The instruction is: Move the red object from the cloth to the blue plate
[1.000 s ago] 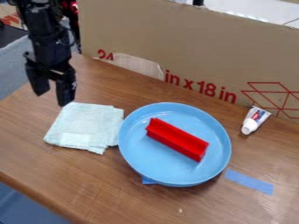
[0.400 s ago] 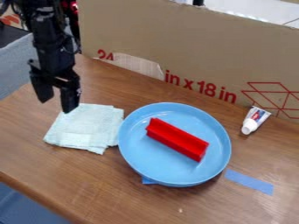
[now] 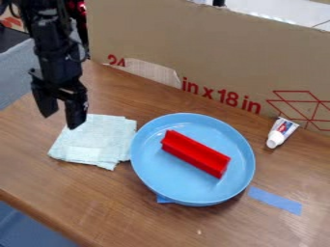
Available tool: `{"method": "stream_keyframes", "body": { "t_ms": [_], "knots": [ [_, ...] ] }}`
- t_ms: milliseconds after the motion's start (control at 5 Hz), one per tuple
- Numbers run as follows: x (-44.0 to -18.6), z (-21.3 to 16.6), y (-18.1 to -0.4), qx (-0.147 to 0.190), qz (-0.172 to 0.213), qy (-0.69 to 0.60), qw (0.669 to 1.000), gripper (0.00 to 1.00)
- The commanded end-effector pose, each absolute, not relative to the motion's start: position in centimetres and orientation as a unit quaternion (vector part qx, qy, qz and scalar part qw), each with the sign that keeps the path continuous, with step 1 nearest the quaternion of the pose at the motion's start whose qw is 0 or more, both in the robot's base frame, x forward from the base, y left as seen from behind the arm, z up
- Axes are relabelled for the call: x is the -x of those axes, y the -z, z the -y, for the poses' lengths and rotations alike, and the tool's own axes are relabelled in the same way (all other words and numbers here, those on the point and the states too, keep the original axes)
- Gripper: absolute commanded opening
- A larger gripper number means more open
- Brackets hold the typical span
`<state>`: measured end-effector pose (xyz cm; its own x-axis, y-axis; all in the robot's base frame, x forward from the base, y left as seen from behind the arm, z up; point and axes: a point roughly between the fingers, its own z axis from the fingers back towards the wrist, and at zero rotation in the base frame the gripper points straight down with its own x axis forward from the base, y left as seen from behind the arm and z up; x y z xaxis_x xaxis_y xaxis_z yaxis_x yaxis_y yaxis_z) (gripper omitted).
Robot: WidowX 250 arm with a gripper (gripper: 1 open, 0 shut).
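Cardboard (image 3: 206, 68) reads "in x 18 in"; red object (image 3: 195, 152) on blue plate (image 3: 194, 160); gripper (image 3: 61, 108) released.

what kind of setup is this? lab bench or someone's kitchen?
Looks like a makeshift lab or workshop tabletop, not a kitchen. A wooden table is backed by a flattened cardboard box as a screen, blue tape is stuck to the surface, and props are staged: cloth, blue plate, red object.
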<state>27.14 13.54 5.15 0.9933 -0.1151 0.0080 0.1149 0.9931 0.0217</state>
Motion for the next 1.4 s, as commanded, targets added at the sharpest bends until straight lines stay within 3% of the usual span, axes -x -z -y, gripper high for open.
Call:
{"method": "stream_keyframes", "body": {
  "t_ms": [0,200,600,800,1200],
  "knots": [
    [-27.9,-14.0,-7.6,-0.025,0.036,0.063,0.997,1.0],
    [-26.7,-14.1,-7.2,-0.026,0.041,0.062,0.997,1.0],
    [-26.7,-15.2,-10.5,-0.039,0.049,0.05,0.997,1.0],
    [-28.1,-16.1,-11.9,-0.034,0.056,0.048,0.997,1.0],
    [-27.2,-17.8,-9.0,-0.032,0.053,0.038,0.997,1.0]
  ]
}}
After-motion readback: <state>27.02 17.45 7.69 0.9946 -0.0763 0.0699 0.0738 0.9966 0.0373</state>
